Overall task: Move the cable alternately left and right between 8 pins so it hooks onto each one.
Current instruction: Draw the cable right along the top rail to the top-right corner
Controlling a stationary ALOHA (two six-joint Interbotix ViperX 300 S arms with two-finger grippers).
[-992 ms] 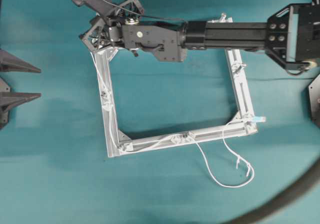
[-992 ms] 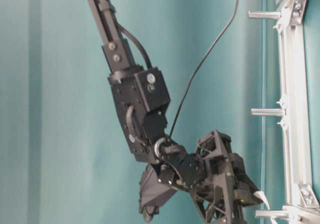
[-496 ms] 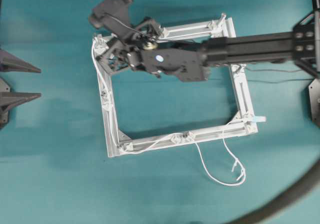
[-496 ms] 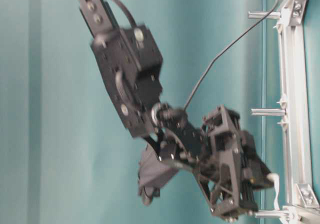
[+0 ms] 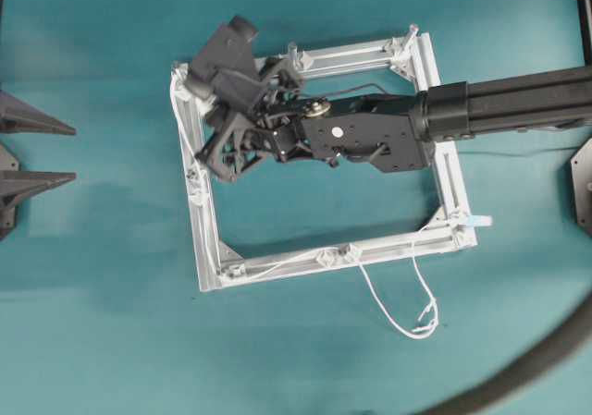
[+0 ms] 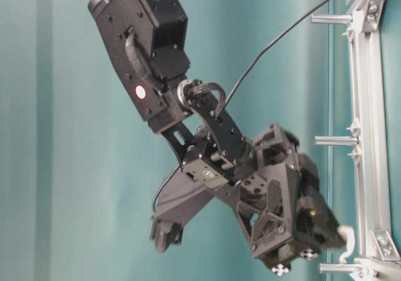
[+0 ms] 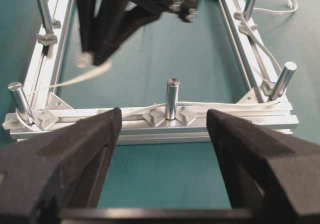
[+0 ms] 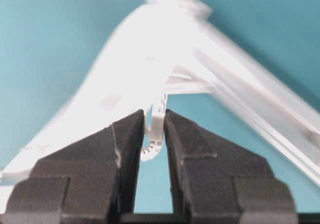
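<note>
Right gripper (image 8: 154, 134) pinched narrow on the cable (image 8: 156, 126), white cord caught between both fingers (image 8: 129, 139), plug end poking out just below the tips. Behind the gripper the frame (image 5: 326, 254) is a motion-blurred streak. Overhead, the right gripper (image 5: 205, 147) sits inside the frame near its left bar, arm reaching across from the right. Cable (image 5: 398, 323) trails along the left and bottom bars, then loops onto the table below the frame. Left gripper (image 7: 162, 134) wide, holding nothing, 1 of the pins (image 7: 172, 97) straight ahead between its fingers, more pins at the frame corners.
</note>
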